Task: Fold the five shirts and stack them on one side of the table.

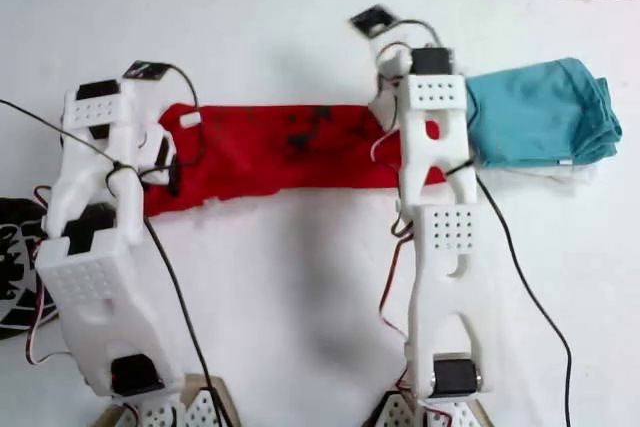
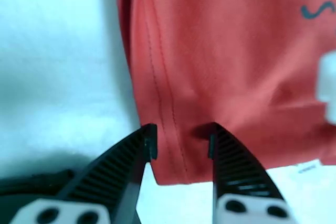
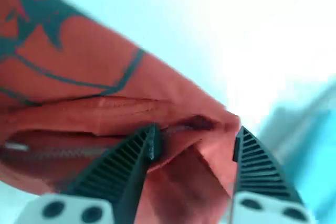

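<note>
A red shirt [image 1: 270, 152] with dark print lies folded into a long strip across the middle of the white table [image 1: 300, 297]. My left gripper [image 1: 172, 169] sits at the strip's left end. In the left wrist view it [image 2: 181, 141] is open, its fingertips down on the red shirt [image 2: 220, 51] either side of the stitched hem near a corner. My right gripper [image 1: 432, 132] is at the strip's right end. The right wrist view shows it [image 3: 195, 145] open around a bunched fold of the red shirt [image 3: 79, 82] at its corner.
A folded teal shirt [image 1: 540, 112] lies at the right side of the table, just beyond the red strip's end, with white cloth [image 1: 560, 172] under it. A black printed garment [image 1: 15, 267] lies at the left edge. Cables trail along both arms.
</note>
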